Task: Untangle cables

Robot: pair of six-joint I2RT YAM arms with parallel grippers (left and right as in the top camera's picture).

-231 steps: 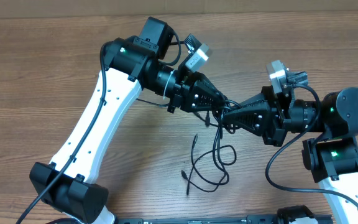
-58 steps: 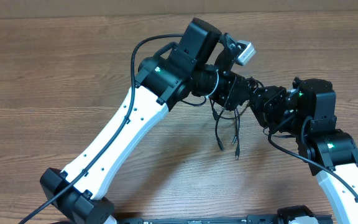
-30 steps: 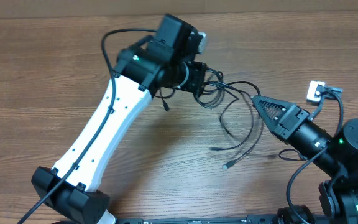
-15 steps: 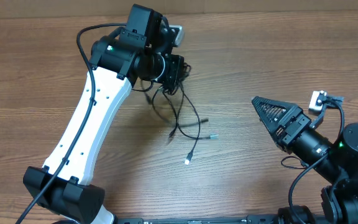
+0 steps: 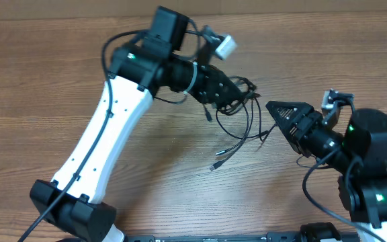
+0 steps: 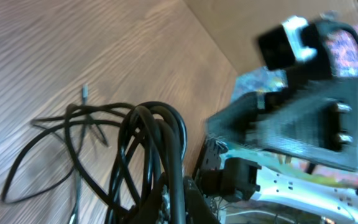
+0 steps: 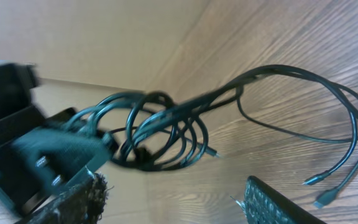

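My left claw (image 5: 232, 93) is pressed together on the cables (image 5: 245, 96) just above the middle of the overhead frame, and they spill from it in loops toward the lower right. My right claw (image 5: 275, 109) points at that bunch from the right, near it but apart. Its two fingers (image 7: 269, 202) are spread and nothing sits between them. Under everything is a brown wood-grain table (image 5: 46, 81), with a plain tan wall (image 5: 314, 5) along the top edge. The cables are thin, black and glossy. Several loops are stacked at my left claw, and loose strands hang above the table and end in small plug tips, one of them pale.
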